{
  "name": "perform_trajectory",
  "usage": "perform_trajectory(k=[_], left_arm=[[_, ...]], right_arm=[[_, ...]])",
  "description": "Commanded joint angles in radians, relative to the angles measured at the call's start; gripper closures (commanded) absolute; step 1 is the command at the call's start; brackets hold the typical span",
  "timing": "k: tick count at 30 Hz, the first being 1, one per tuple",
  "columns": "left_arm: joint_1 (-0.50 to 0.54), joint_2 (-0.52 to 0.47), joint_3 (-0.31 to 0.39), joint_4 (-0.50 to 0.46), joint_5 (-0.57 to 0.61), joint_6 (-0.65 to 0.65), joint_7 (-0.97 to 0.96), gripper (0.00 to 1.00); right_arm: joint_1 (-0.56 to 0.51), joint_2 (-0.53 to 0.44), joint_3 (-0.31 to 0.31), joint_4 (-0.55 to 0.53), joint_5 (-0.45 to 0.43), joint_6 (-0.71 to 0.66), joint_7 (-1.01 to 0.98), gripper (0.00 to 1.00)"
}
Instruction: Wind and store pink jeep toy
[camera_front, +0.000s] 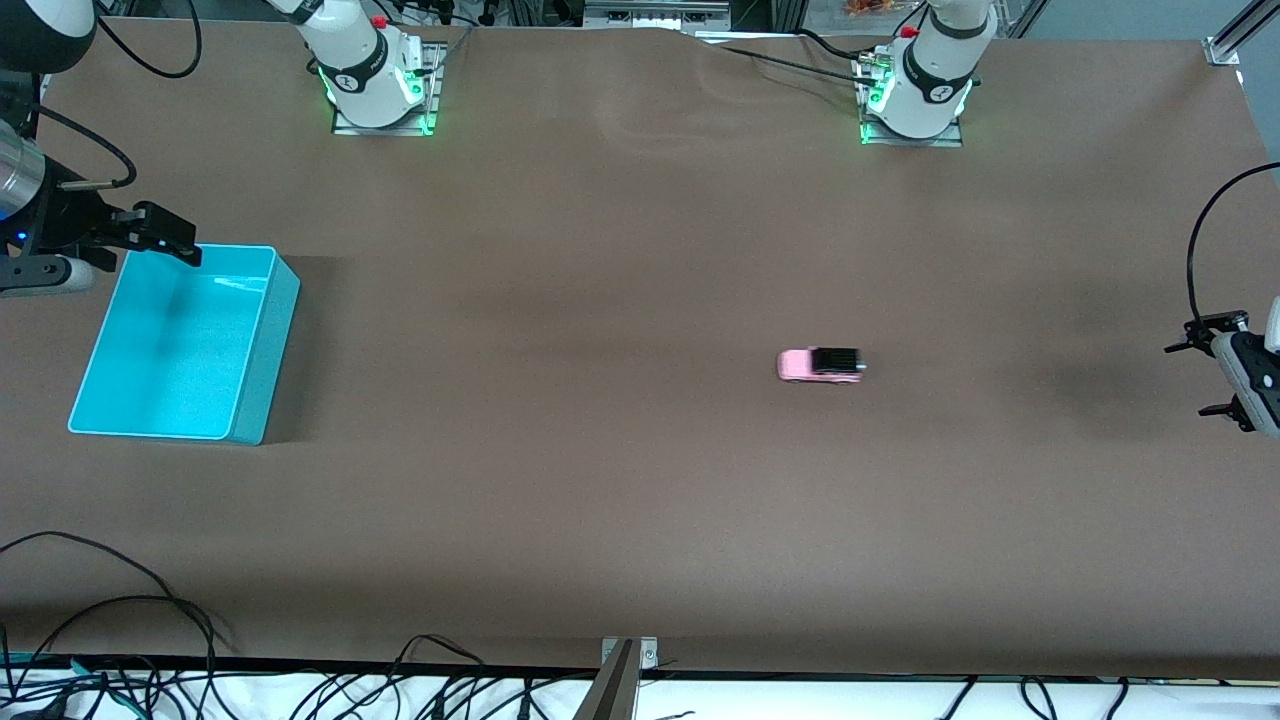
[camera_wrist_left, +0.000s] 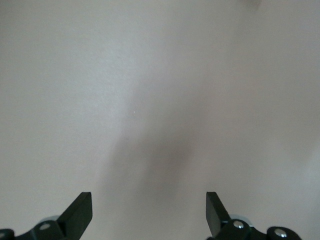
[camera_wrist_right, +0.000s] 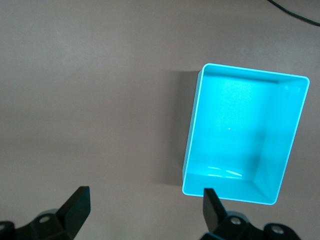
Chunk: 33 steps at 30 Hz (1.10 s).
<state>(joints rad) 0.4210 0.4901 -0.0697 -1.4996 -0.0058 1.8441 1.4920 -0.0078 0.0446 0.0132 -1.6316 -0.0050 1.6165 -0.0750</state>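
The left gripper (camera_front: 1205, 378) hangs in the air over the bare brown paper-covered table (camera_front: 640, 500) at the left arm's end, its two black fingers (camera_wrist_left: 80, 212) spread wide with nothing between them. Its wrist view shows only the plain table surface under the parted jaws.

The right gripper (camera_front: 165, 232) hangs at the right arm's end of the table, over the rim of a turquoise rectangular plastic bin (camera_front: 255, 385). Its black fingers (camera_wrist_right: 75, 210) are likewise released and spread, holding nothing. In the right wrist view the bin (camera_wrist_right: 192, 145) sits just ahead of one fingertip, open side up, its inside bare and glossy.

The small boxy pink jeep toy with a black roof and dark wheels (camera_front: 820, 365) stands upright on its wheels on the table, well apart from both grippers. It lies between them, much closer to the left gripper than to the right one, and well apart from the bin under the right gripper. Neither gripper touches it, and it shows in neither wrist view.

Both white arm bases (camera_front: 375, 75) stand along the table's edge away from the front camera, each lit green at its foot. Loose black cables (camera_front: 150, 640) trail along the table edge nearest the front camera.
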Motion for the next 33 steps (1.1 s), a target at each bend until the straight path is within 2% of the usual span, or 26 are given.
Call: perform_trajectory(k=[1,15,17,20,22,25,29,33], left_arm=[[-0.048,-0.001,-0.007,0.079,-0.022,-0.091,-0.128,0.0],[-0.198,-0.024,-0.018,0.203,-0.008,-0.209,-0.34,0.0],[-0.25,-0.059,0.005,0.197,-0.008,-0.212,-0.346,0.0],[-0.359,-0.094,0.091,0.188,0.015,-0.21,-0.375,0.0],[-0.398,-0.111,0.114,0.185,0.01,-0.206,-0.401,0.0],[-0.41,-0.136,0.122,0.171,0.009,-0.184,-0.501,0.0],[-0.41,-0.185,0.126,0.093,0.009,-0.126,-0.67,0.0],[-0.412,-0.194,0.13,0.09,0.006,-0.121,-0.754,0.0]], right_arm=[[0.0,0.003,0.001,0.021,-0.007,-0.021,0.0,0.0],[0.0,0.005,0.001,0.021,-0.007,-0.021,0.001,0.0],[0.0,0.005,0.001,0.021,-0.007,-0.021,0.001,0.0],[0.0,0.005,0.001,0.021,-0.006,-0.021,0.001,0.0],[0.002,0.005,0.001,0.021,-0.006,-0.023,0.003,0.0],[0.002,0.001,0.001,0.021,-0.006,-0.023,0.003,0.0],[0.0,0.0,0.001,0.021,-0.004,-0.029,0.001,0.0],[0.0,-0.003,0.001,0.021,-0.006,-0.033,0.003,0.0]])
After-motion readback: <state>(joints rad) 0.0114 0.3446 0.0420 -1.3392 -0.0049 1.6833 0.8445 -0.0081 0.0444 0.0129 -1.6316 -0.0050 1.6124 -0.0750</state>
